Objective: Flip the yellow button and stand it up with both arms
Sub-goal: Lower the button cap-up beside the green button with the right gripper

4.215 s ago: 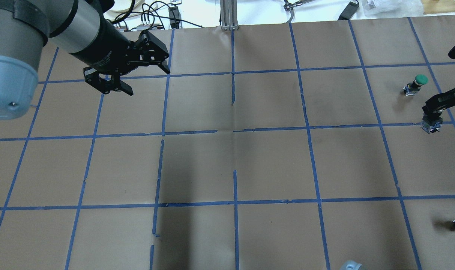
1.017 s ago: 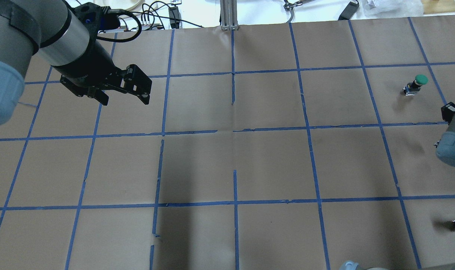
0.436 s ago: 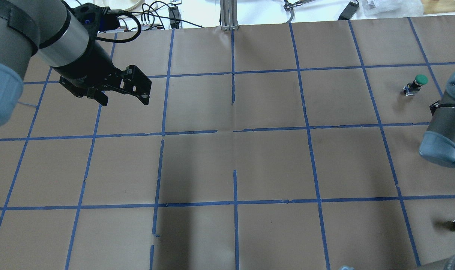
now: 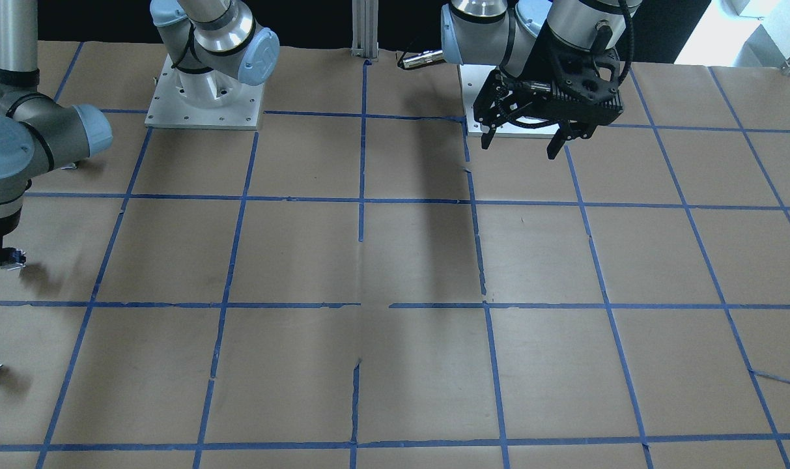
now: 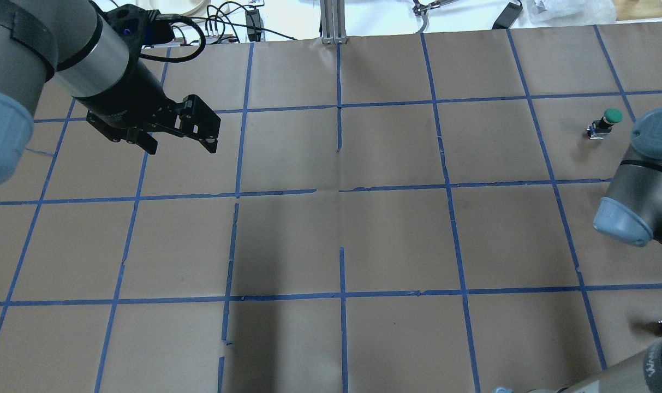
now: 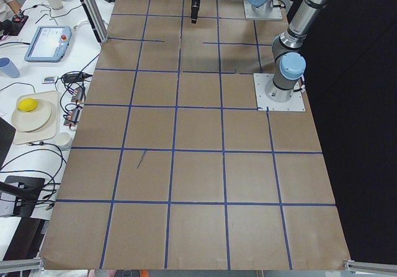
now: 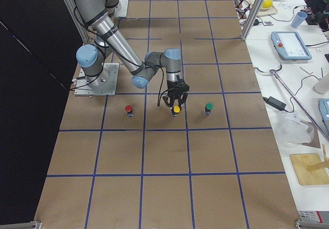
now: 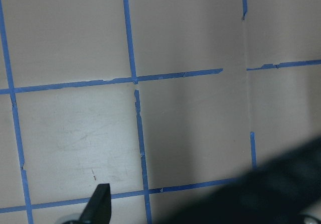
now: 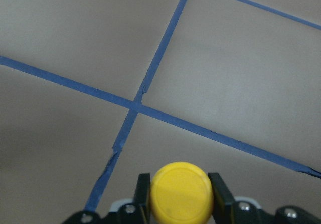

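Observation:
The yellow button (image 9: 180,191) sits between my right gripper's (image 9: 179,184) two fingers, its round yellow cap facing the wrist camera. In the exterior right view the right gripper (image 7: 176,101) points down at the table, shut on the yellow button (image 7: 176,108). In the front-facing view its switch body (image 4: 4,259) shows under the gripper at the left edge. In the overhead view my right arm (image 5: 636,185) hides them. My left gripper (image 5: 178,139) is open and empty above the far left of the table, also seen in the front-facing view (image 4: 531,140).
A green-capped button (image 5: 609,121) stands beyond the yellow one, also in the exterior right view (image 7: 208,108). A red-capped button (image 7: 128,109) stands on the robot's side of it. Brown paper with a blue tape grid (image 5: 341,191) covers the table.
The right arm's elbow has swung further into the overhead view from the right edge and now covers the gripper. The left gripper shifted left earlier and has held almost still since.

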Controlling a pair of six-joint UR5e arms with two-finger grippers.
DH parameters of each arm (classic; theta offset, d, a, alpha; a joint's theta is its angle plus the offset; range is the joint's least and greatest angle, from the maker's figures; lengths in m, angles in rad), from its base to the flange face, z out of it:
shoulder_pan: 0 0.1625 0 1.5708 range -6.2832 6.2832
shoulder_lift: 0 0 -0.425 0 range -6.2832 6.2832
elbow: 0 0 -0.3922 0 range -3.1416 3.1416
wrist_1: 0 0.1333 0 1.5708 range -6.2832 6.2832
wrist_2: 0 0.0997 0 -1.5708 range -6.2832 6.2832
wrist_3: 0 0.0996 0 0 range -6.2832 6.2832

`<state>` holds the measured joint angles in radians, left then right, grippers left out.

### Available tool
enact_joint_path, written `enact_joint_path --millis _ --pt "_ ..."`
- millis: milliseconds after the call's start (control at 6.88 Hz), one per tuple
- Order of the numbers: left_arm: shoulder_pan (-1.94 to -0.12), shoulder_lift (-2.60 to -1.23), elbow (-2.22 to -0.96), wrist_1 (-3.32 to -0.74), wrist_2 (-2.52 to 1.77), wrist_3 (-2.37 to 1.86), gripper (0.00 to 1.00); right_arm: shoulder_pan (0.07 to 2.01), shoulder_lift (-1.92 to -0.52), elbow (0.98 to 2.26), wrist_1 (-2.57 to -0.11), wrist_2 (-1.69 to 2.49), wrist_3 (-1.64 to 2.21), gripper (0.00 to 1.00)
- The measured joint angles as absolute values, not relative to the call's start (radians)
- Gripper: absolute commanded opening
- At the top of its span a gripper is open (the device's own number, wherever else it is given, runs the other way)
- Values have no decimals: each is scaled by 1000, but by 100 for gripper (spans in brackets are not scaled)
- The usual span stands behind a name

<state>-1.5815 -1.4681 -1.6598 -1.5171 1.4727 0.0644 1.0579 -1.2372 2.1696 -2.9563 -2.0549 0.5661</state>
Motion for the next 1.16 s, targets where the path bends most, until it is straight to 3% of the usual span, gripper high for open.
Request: enact_joint_path --millis 436,581,872,1163 --pt "-1582 -1468 -1660 -1517 1473 64 99 1104 -1264 2206 -2968 -2058 564 12" --pt "-1582 -1468 -1660 -1517 1474 64 99 1107 -1262 2213 -2968 -2056 564 17" --pt "-1582 -1468 -1660 -1517 1473 64 99 1109 -1258 2219 -2967 -2059 564 38" --pt "-1582 -1468 -1660 -1518 1473 64 99 1109 -1256 2223 -2967 -2067 562 41"
